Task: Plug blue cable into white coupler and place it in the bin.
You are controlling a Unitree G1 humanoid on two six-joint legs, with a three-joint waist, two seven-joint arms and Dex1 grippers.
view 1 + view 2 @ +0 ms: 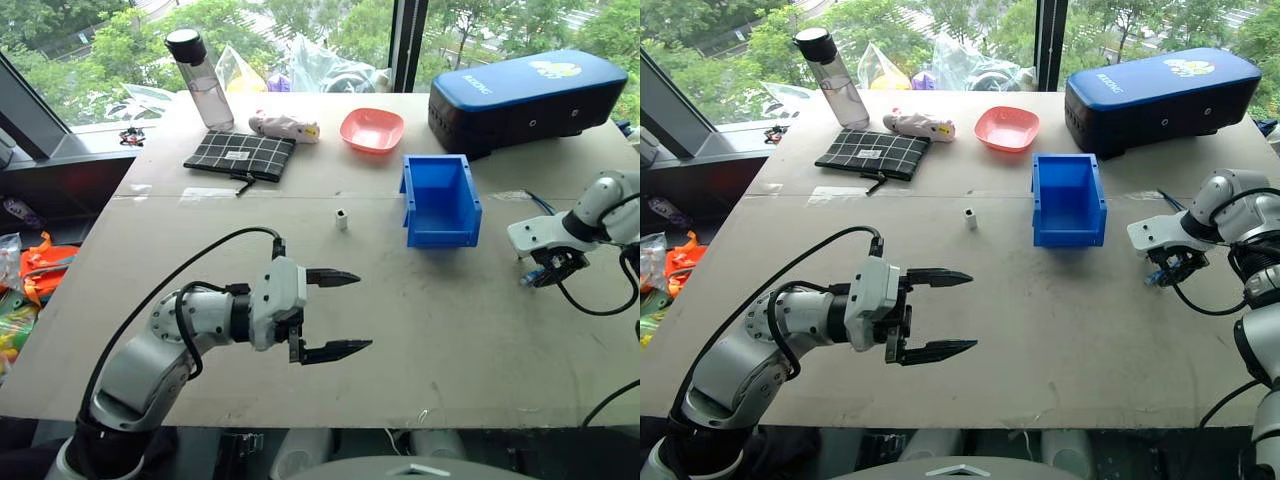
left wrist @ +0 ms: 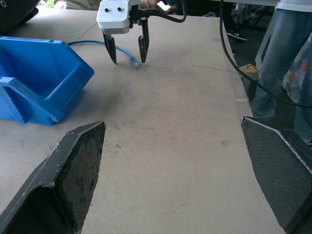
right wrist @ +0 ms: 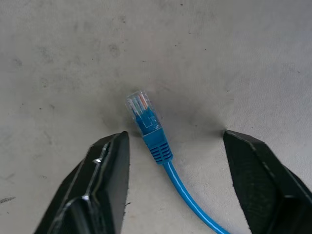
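**Blue cable plug lies between the right gripper's fingers, not yet pinched**

Light-blue, thin and flexible, the blue cable (image 3: 157, 141) lies flat on the table (image 1: 420, 330) at the robot's right, to the right of the bin. Its clear plug (image 3: 138, 105) with a ribbed blue boot points away from the wrist camera; the cord's long axis runs back between the fingers, roughly across the closing direction, which suits a pinch on the boot.

The right gripper (image 2: 127, 54) points down over the plug end, one black finger on either side. The fingers stand apart with a gap on both sides of the boot; nothing is clamped. The tips look close to the table surface, judging from the left wrist view. This arm is clearly the nearer one to the cable.

The white coupler (image 1: 341, 219), a tiny hard plastic block, stands upright near the table's middle, well apart from the cable and to the left of the bin. It is nearer the left gripper (image 1: 336, 314), which hovers over the near part of the table, pointing toward the right, fingers spread wide and empty.

The bin (image 1: 440, 200) is bright-blue rigid plastic, open-topped, empty, between coupler and cable.

The table is a matt grey-beige board, lightly scuffed.
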